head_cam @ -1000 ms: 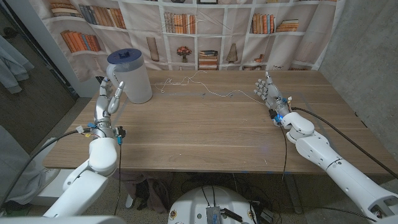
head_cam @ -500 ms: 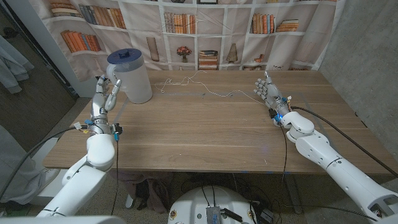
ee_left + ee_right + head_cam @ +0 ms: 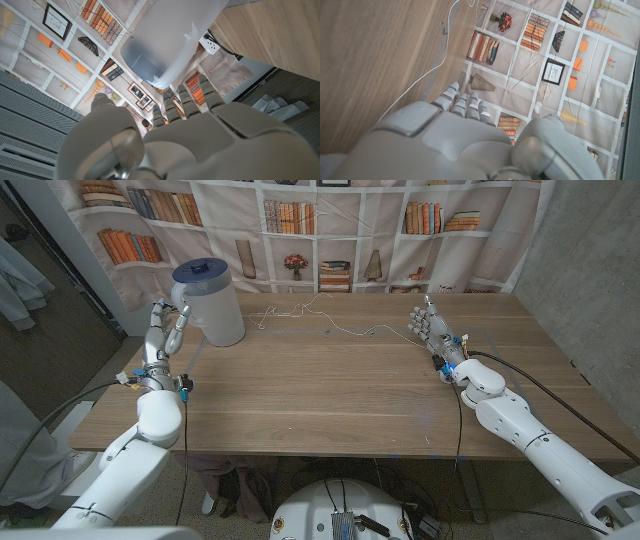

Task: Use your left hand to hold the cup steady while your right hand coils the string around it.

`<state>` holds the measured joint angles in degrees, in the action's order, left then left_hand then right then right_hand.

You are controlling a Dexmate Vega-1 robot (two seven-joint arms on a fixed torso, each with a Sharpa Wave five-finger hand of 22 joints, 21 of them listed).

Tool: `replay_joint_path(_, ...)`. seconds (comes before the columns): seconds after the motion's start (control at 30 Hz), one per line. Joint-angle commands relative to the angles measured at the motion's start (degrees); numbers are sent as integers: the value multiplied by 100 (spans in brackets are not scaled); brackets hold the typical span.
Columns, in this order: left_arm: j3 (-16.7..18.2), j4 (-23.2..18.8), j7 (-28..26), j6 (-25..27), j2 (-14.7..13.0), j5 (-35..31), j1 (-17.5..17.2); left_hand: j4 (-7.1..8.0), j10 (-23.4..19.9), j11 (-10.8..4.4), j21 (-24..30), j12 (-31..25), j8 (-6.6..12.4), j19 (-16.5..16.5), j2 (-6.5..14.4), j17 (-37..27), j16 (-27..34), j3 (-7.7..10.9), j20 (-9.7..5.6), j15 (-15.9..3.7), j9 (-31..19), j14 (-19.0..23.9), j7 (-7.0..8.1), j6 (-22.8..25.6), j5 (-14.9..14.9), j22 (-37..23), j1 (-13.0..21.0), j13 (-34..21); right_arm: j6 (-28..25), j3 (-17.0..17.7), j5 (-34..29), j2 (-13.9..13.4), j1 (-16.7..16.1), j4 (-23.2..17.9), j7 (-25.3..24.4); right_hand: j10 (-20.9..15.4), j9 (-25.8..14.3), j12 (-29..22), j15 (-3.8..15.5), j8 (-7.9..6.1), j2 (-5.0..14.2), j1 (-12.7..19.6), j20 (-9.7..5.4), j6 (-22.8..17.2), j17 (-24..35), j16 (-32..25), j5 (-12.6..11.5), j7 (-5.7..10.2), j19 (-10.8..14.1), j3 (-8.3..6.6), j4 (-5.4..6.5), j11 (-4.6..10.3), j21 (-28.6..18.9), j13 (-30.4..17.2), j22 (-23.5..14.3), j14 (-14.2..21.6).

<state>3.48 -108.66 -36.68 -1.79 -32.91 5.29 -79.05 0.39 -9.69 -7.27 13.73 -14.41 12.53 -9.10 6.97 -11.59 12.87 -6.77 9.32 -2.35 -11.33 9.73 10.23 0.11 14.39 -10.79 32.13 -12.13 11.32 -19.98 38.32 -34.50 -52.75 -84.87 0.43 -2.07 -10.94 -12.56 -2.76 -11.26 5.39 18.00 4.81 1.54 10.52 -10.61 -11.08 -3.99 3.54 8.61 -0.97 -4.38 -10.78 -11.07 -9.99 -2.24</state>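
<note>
The cup (image 3: 209, 302) is a tall white container with a blue lid, standing at the far left of the table; the left wrist view shows its pale body (image 3: 167, 40) just ahead of my fingers. My left hand (image 3: 165, 332) points level ahead just left of the cup, fingers apart, holding nothing. A thin white string (image 3: 318, 315) lies in loose loops from beside the cup across the far middle of the table toward my right hand (image 3: 428, 325). In the right wrist view the string (image 3: 438, 60) runs off ahead of that hand. My right hand points level ahead, fingers apart, empty.
The wooden table (image 3: 330, 395) stretches bare between my two arms. A bookshelf-print curtain (image 3: 300, 230) hangs right behind the table's far edge. The table's left edge lies close beside my left arm.
My left hand has moved a little forward and to the left. The right hand, the cup and the string have not moved.
</note>
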Motion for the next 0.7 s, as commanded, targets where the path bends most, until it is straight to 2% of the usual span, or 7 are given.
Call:
replay_joint_path(0.03,3,179,100,-158,-9,274,150,-28,52,62,-11,30,-17,-36,12,-14,-28,-25,17,-100,-21,-2,-10,-44,-6,-21,46,-6,-20,-7,33,-5,8,31,43,-53,-15,-37,19,-36,3,67,26,-26,22,-27,-13,-9,13,9,-6,-20,-27,-12,-22,23)
replay_joint_path(0.7,11,419,65,-170,-92,496,438,-19,75,72,-31,57,-39,-14,15,-18,-50,-36,11,-83,-22,-30,-39,-86,-15,-24,41,-8,-93,10,55,-18,-19,-14,-30,-61,-14,-40,19,-40,18,-14,25,-48,37,-33,-5,-5,8,25,37,-20,-27,-12,-23,15)
